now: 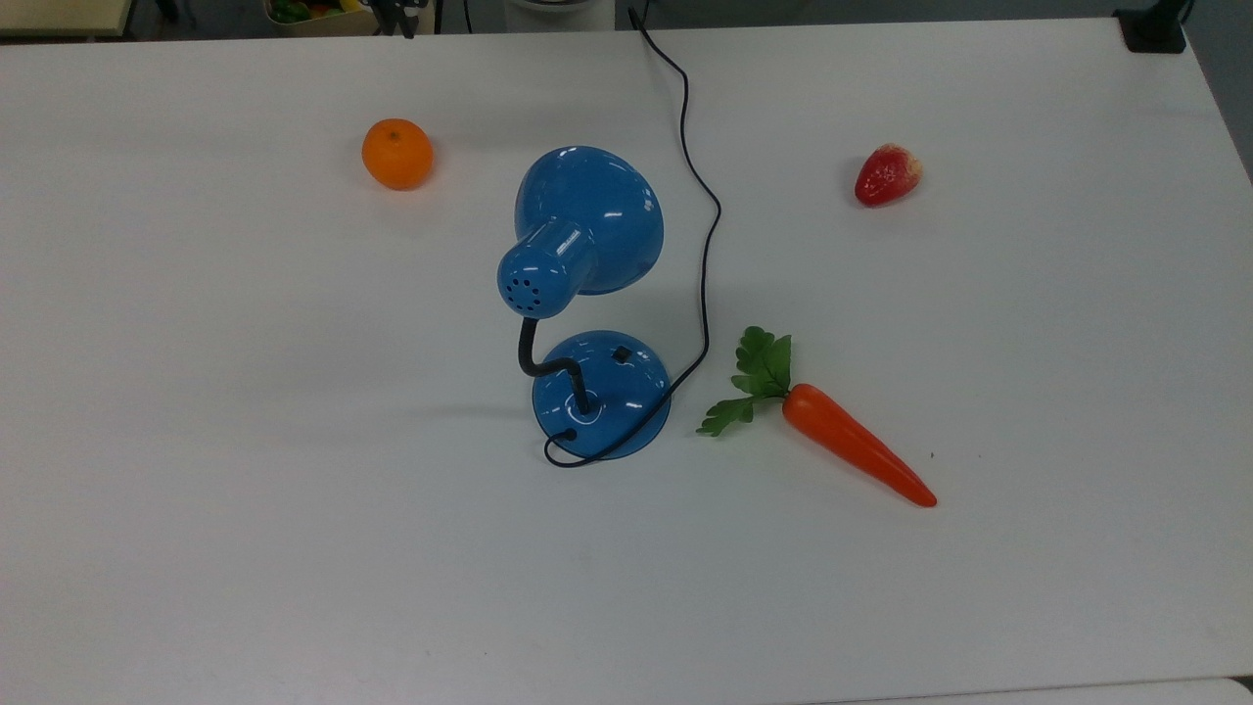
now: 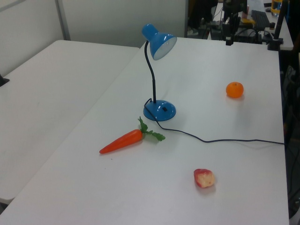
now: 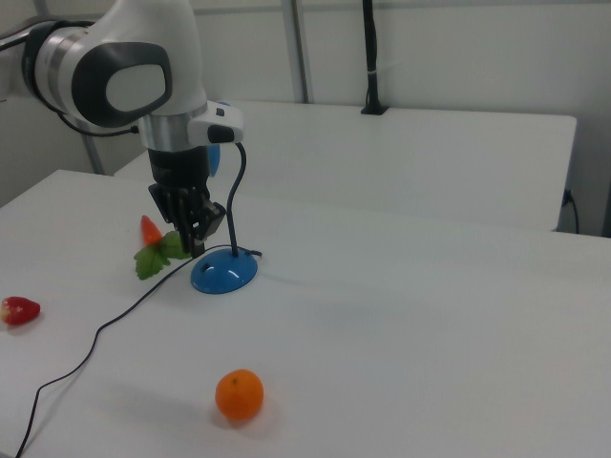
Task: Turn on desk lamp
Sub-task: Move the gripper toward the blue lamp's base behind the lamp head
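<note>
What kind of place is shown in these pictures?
Probably a robotics lab: a white-and-grey robot arm over a plain white table with a glossy blue desk lamp and a toy-like orange carrot.

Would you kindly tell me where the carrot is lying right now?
In the top view, the carrot lies on the table just right of the desk lamp base, leaves toward the cord.
</note>
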